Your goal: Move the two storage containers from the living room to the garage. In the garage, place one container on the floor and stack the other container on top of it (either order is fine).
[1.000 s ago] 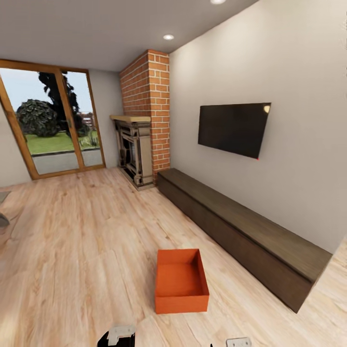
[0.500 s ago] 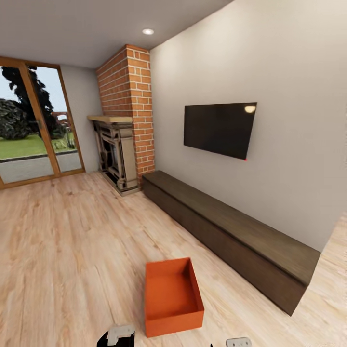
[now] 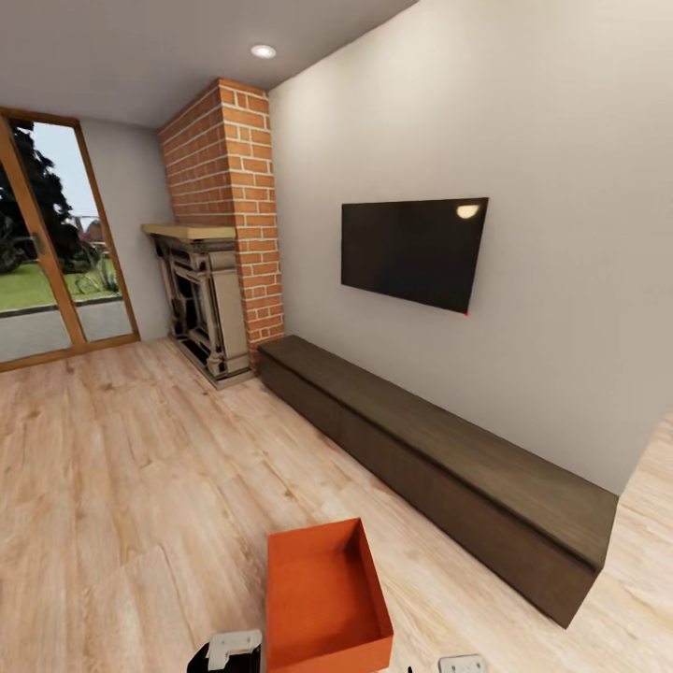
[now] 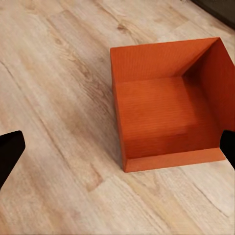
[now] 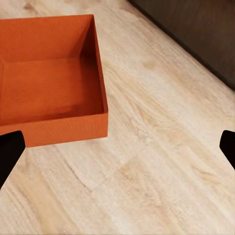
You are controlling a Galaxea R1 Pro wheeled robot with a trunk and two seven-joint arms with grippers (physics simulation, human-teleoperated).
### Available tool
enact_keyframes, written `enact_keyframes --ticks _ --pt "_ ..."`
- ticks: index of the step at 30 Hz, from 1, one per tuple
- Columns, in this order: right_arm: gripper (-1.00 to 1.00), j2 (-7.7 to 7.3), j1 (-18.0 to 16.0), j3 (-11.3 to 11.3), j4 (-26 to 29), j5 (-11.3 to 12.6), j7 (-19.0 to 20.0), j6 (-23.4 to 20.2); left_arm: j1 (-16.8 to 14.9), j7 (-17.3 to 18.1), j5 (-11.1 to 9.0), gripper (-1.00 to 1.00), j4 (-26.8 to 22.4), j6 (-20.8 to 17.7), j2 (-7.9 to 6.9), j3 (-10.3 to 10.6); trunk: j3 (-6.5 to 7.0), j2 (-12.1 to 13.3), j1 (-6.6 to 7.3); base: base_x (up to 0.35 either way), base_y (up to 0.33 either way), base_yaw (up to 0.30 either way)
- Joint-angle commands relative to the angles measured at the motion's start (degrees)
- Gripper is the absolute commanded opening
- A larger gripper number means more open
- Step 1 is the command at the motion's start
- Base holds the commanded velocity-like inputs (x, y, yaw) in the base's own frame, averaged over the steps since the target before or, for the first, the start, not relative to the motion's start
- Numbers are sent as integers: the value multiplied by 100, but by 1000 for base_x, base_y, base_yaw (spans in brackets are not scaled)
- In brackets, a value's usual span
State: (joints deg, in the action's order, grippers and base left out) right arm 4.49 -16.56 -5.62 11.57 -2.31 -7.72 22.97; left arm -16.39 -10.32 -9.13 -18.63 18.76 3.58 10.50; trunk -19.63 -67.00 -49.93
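Floorboards of light wood plank run across the living room, where one orange-red storage container sits open and empty just ahead of the robot, near a long dark low cabinet. A brick fireplace, wall-mounted TV and glass doors line the walls. Left gripper and right gripper both hang over the planks, fingers wide apart, holding nothing.

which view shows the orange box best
The left wrist view: most of the box shows, all but part of its right side, with the empty floor inside. The right wrist view cuts off one side of it, and the head view cuts off its near edge.
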Motion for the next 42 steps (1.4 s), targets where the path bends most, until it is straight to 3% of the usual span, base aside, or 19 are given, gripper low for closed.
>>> enact_keyframes --ticks 1,21,33,42 --pt "100 -1 -5 -44 -5 -24 -59 4 -5 -32 -57 100 3 22 -4 47 -6 -4 -1 71 1 -4" --pt "100 -1 -5 -44 -5 -17 -63 -3 -5 -32 -56 100 0 22 -5 56 -6 -4 -1 49 -64 9" --pt "100 -1 -5 -44 -5 -16 -63 -3 -5 -32 -57 100 0 22 -6 50 -6 -4 -1 248 -251 226" --pt "100 -1 -5 -44 -5 -15 -63 1 -5 -32 -62 100 0 22 -6 49 -6 -4 -1 61 -146 257"
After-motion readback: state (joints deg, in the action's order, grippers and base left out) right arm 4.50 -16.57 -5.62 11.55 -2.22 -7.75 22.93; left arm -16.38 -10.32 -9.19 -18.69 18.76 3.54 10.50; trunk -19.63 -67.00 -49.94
